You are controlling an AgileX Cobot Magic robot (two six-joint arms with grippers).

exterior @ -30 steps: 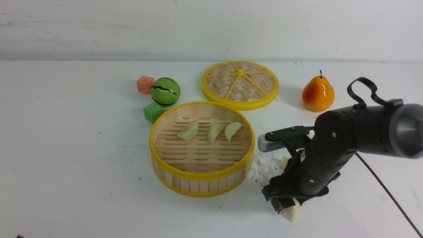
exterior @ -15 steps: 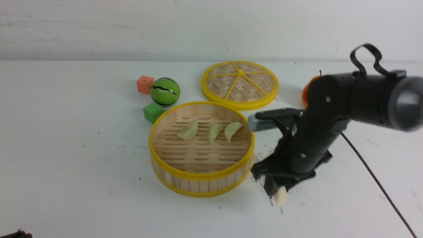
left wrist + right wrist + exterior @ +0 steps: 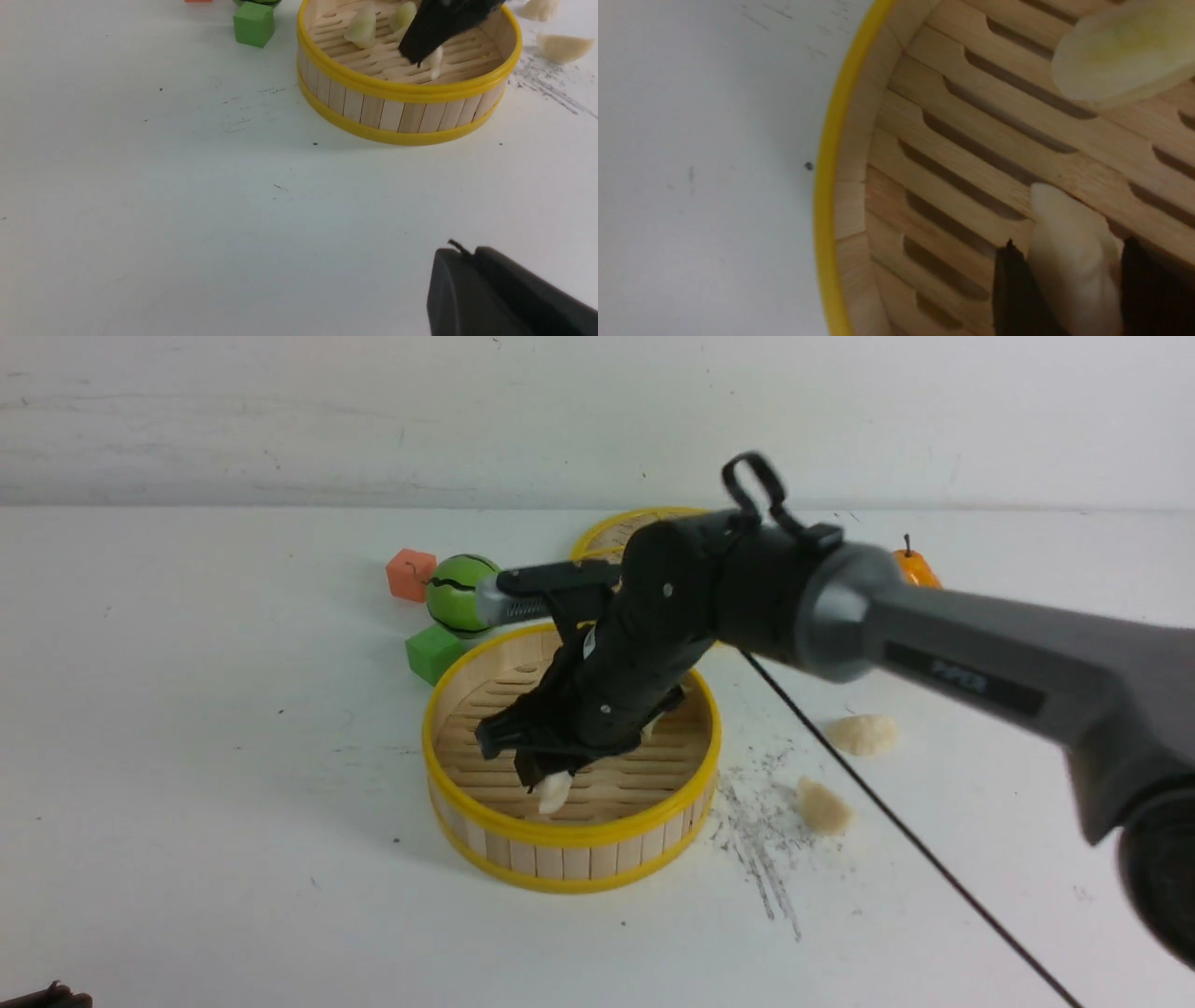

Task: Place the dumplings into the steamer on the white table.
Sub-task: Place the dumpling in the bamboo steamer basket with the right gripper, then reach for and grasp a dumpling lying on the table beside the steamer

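The step in hand is the placing of one dumpling. The right tool [image 3: 546, 773] hangs low inside the round shallow bamboo steamer with yellow rims [image 3: 560, 861], over the near left part of its floor. Its two dark fingers are closed on a small pale cream crescent-shaped dumpling [image 3: 554, 791], which pokes down out of them. In the right wrist view the held dumpling [image 3: 1069, 261] has its tip just above the slats, or perhaps already touching them; the angle does not settle which.

At least two other cream dumplings [image 3: 362, 29] lie on the far part of the slatted floor (the black arm hides whatever else is there). Outside, on the scuffed white surface [image 3: 233, 803] to the right of the steamer, lie a far loose dumpling [image 3: 861, 734] and a near loose dumpling [image 3: 823, 805]. They are apart from each other and from the wall.

The next move, as I judge it, calls for parting the fingers so the held dumpling settles on bare slats, clear of those farther in. A straight lift should follow, so that nothing drags it or catches the rim. After that, the loose ones to the right are left to fetch.

Of the left tool [image 3: 467, 284] only a black part shows, over bare surface well to the near side of the steamer. I cannot tell whether it is open or closed.
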